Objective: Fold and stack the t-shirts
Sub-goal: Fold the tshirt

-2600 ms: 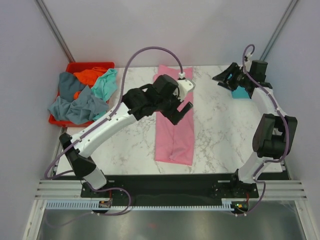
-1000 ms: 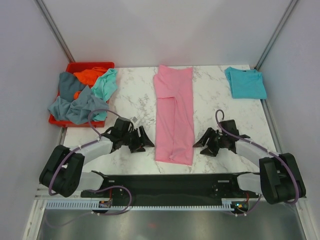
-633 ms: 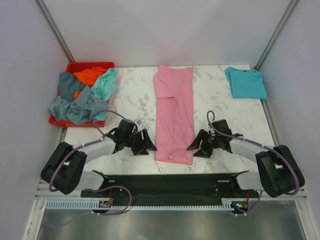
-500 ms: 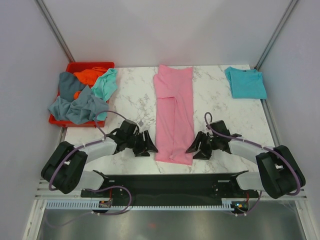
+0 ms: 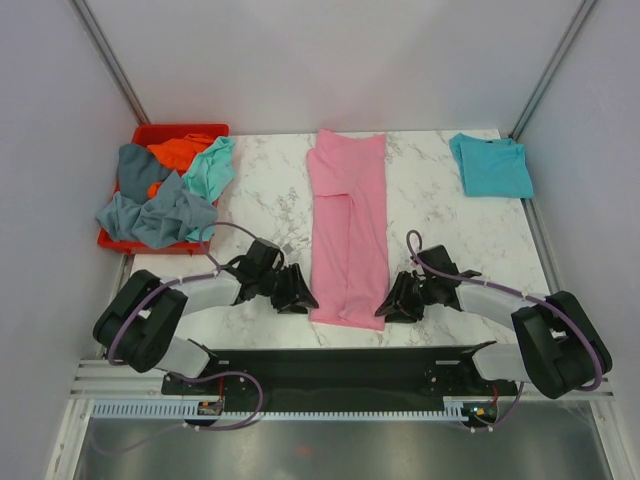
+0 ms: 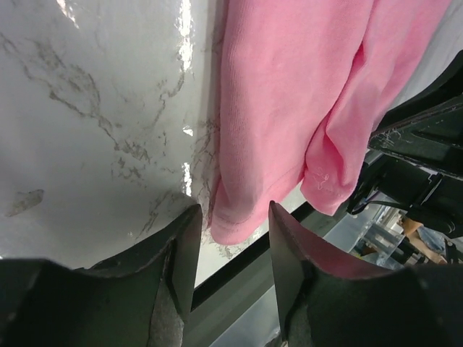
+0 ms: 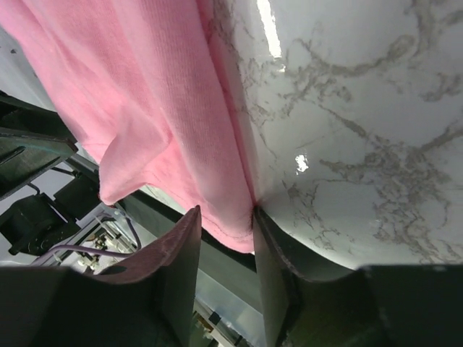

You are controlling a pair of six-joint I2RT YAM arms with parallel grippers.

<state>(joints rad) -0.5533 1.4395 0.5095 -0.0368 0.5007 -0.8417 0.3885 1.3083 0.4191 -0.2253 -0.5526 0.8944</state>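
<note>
A pink t-shirt (image 5: 348, 220), folded into a long strip, lies down the middle of the table. Its near hem stops just short of the front edge. My left gripper (image 5: 303, 297) sits low at the near left corner of the hem, and in the left wrist view that pink corner (image 6: 233, 220) lies between the open jaws of the gripper (image 6: 231, 215). My right gripper (image 5: 383, 308) is at the near right corner. There the hem (image 7: 228, 228) lies between the jaws of the gripper (image 7: 224, 217), against one finger (image 7: 268, 238), with a gap to the other. A folded teal t-shirt (image 5: 490, 165) lies at the back right.
A red bin (image 5: 180, 130) at the back left holds a heap of grey-blue (image 5: 150, 215), orange (image 5: 180, 152) and mint (image 5: 212, 168) shirts that spills over its front. The black base rail (image 5: 350, 360) runs just beyond the table's near edge.
Both grippers have come down to the pink shirt's near corners. Their jaws have narrowed around the hem.
</note>
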